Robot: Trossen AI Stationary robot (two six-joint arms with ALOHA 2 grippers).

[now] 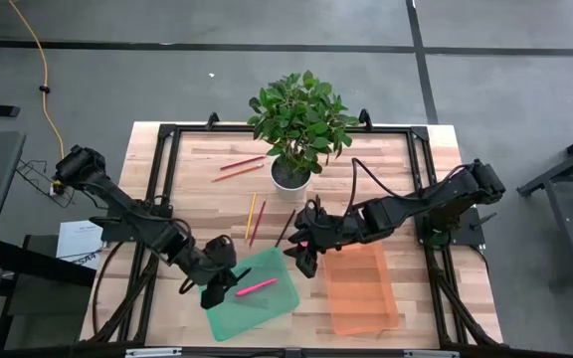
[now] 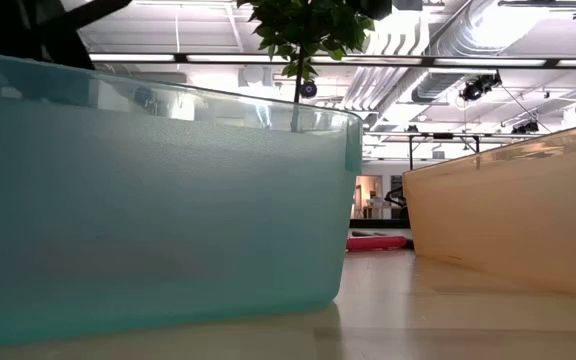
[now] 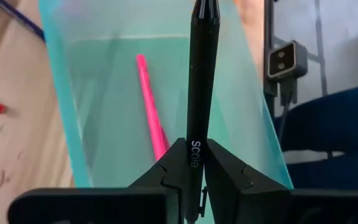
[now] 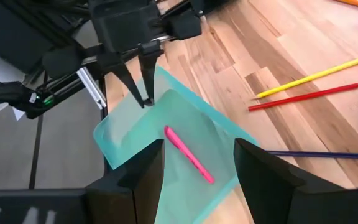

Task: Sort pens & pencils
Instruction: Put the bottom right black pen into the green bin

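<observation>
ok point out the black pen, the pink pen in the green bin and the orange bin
black pen (image 3: 199, 81), left wrist view, mid-barrel
pink pen (image 4: 188, 154), right wrist view, middle of its body
orange bin (image 1: 361, 318), high view, bare floor near its front

Five pencils (image 1: 242, 162) are showing. Three pens are showing: two pink pens (image 1: 256, 287) and one black pen (image 3: 201, 81). Two trays are sitting out, one green tray (image 1: 217, 318) and one orange tray (image 1: 366, 308). One potted plant (image 1: 296, 114) is standing.
</observation>
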